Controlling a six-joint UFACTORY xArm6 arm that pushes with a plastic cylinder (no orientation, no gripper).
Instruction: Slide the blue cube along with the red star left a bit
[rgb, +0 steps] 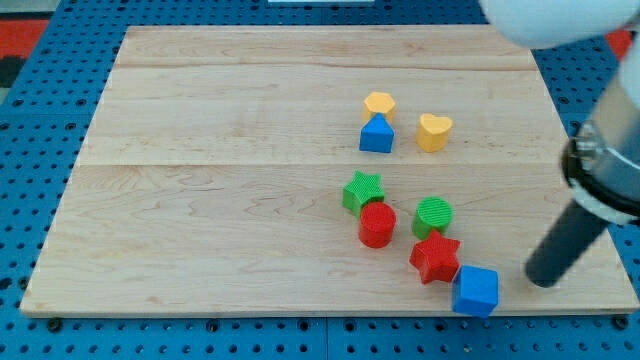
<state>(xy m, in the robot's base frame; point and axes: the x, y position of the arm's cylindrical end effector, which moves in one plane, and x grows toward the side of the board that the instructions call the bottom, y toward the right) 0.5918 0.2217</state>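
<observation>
**Tip waits to the right of the blue cube**

The blue plastic cube (475, 290) sits near the bottom right corner of the wooden board (220, 190), very close to the bottom edge. It is turned a little, so one corner points down toward that edge. The red plastic star (435, 259) is touching the cube on its upper left side. The two together make a short line that slants from the upper left to the lower right.

My tip (541, 280) is on the board just to the right of the blue cube, apart from it. The dark rod leans up toward the right edge. It has no hand and holds nothing.

A green plastic cylinder (433, 216) stands just above the red star. A red plastic cylinder (377, 224) is to its left, touching a green plastic star (362, 191). Farther up the board, a blue plastic triangle block (377, 135) touches a yellow plastic hexagon (379, 102). A yellow plastic heart (434, 131) is near them on the right.
</observation>
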